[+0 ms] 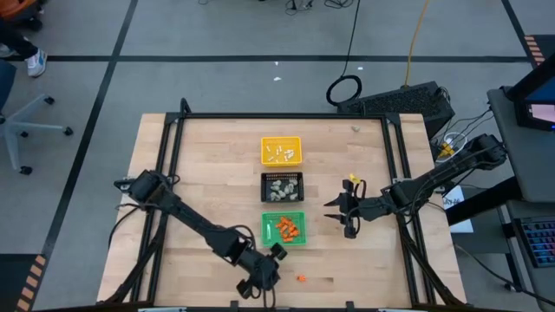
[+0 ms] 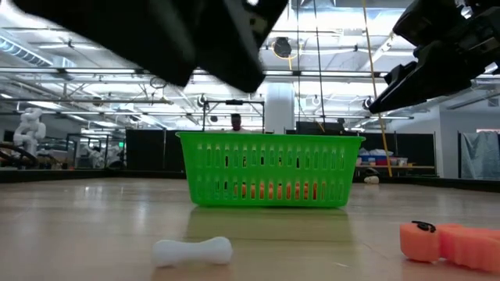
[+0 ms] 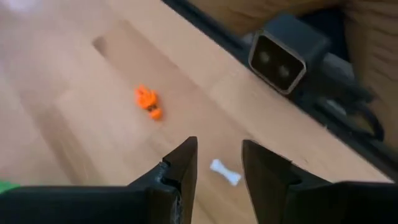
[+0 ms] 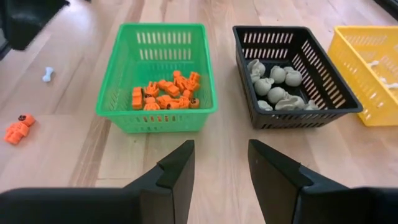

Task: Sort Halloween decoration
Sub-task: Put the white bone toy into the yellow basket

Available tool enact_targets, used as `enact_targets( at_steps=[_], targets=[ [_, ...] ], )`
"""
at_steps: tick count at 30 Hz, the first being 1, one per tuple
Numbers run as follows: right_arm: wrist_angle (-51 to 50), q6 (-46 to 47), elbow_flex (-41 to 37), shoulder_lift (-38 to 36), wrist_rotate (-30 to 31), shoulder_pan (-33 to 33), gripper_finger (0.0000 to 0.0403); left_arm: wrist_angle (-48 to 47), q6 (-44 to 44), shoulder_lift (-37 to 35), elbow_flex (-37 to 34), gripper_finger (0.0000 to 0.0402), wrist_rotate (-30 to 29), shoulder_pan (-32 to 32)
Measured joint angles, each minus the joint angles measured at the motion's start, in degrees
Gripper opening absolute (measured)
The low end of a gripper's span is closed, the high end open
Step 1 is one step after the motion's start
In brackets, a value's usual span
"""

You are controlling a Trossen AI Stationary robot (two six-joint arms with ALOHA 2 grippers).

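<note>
While the left gripper (image 3: 217,168) hovers, jaws parted and empty, above the white bone (image 3: 225,172), 1 orange piece (image 3: 148,102) lies nearby. Centre over the bone's shaft, descend, then pinch; it probably belongs in the yellow tray (image 1: 281,150). The right gripper (image 4: 221,163) waits released beside the green tray (image 4: 155,118).

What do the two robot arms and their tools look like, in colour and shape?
Both arms are dark, nearly black, built of slim jointed segments. The left tool ends in two matte black, wedge-shaped fingers that taper to flat tips; the right tool has the same pair. A small yellow part sits near the right tool in the high view.
</note>
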Motion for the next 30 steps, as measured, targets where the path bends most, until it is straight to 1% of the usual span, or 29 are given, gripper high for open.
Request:
enact_targets(
  at_steps=[2, 6, 8, 12, 18, 23, 30],
  targets=[
    [-0.2, 0.6, 0.0, 0.0, 0.0, 0.0, 0.0134, 0.1, 0.5, 0.4, -0.1, 0.0123, 0.7, 0.1],
    [-0.9, 1.8, 0.0, 0.0, -0.1, 0.0, 0.0134, 5.1, 0.7, 3.2, 0.0, 0.0123, 0.8, -0.1],
    [-0.9, 1.9, 0.0, 0.0, -0.1, 0.0, 0.0134, 9.4, 0.0, 5.6, -0.1, 0.0123, 0.5, -0.7],
    [-1.0, 1.9, 0.0, 0.0, -0.1, 0.1, 0.0134, 11.1, -2.9, 7.8, -0.1, 0.0123, -4.7, -1.7],
    [-1.4, 1.8, 0.0, 0.0, -0.1, 0.1, 0.0134, 8.5, -10.7, 7.9, -0.1, 0.0123, -8.1, -1.9],
    [-1.5, 1.8, 0.0, 0.0, -0.1, 0.1, 0.0134, 6.0, -13.1, 7.9, -0.1, 0.0123, -8.7, -2.1],
    [-1.6, 1.3, 0.0, 0.0, 0.0, 0.1, 0.0134, 0.0, -19.7, 7.0, 0.0, 0.0123, -11.3, -2.6]
  ],
)
